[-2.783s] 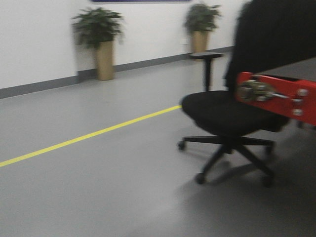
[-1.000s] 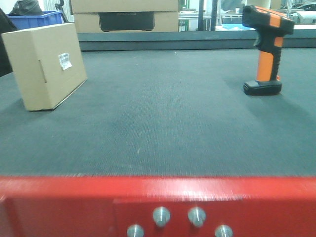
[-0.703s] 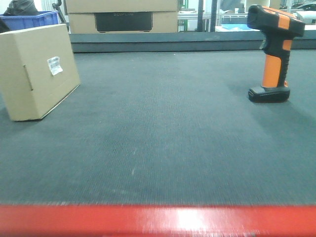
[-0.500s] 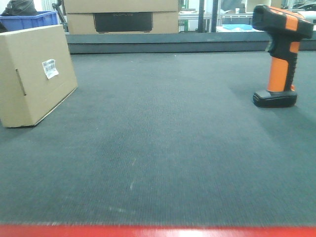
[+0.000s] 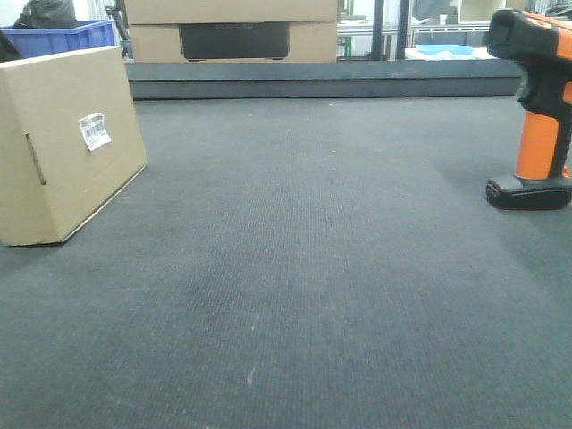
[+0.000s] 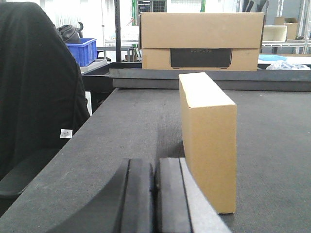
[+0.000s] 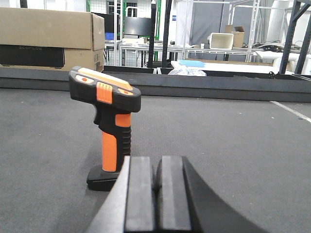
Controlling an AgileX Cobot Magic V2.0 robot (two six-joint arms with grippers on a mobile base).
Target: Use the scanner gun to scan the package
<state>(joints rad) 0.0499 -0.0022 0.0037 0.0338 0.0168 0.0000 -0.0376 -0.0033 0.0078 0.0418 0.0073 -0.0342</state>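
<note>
The package (image 5: 67, 143), a plain brown box with a small white barcode label (image 5: 94, 130), stands on edge at the left of the dark mat. It also shows in the left wrist view (image 6: 208, 136), just ahead and right of my left gripper (image 6: 154, 177), which is shut and empty. The scanner gun (image 5: 537, 107) stands upright on its black base at the right edge. In the right wrist view the scanner gun (image 7: 108, 121) stands ahead and left of my right gripper (image 7: 158, 177), which is shut and empty. Neither gripper shows in the front view.
A larger cardboard box with a dark panel (image 5: 232, 31) sits beyond the table's raised back edge (image 5: 322, 80). A blue bin (image 5: 58, 36) is at the back left. A black chair back (image 6: 39, 87) stands by the table's left side.
The view has swung from the floor and chair to the table, then moved closer over it. The red front edge has dropped out of view. The package and scanner now sit wider apart in frame.
</note>
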